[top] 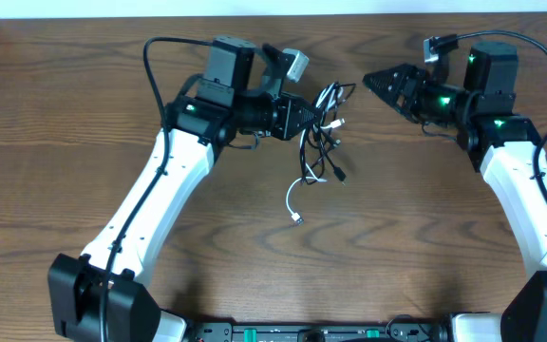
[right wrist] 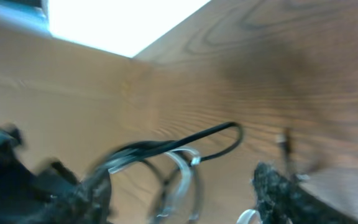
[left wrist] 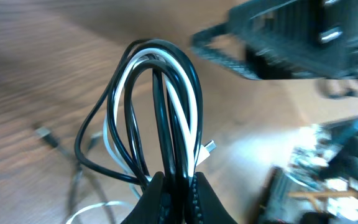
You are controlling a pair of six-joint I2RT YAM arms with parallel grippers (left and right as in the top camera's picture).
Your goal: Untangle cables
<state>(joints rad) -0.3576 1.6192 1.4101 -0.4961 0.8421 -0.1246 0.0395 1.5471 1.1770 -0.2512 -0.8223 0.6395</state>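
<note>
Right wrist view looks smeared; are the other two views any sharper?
Right wrist: motion blur throughout, the thin black and white cables streaked, a blown-out white patch at the top. Left wrist: cables sharp, brown wooden table behind them soft. Overhead: sharp, evenly lit.

Overhead sharp; wrist cams blurry (right esp.).

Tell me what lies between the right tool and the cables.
Only a short stretch of bare wooden table, as the overhead view shows. The right tool is open and points at the cables, which the left tool holds pinched.
</note>
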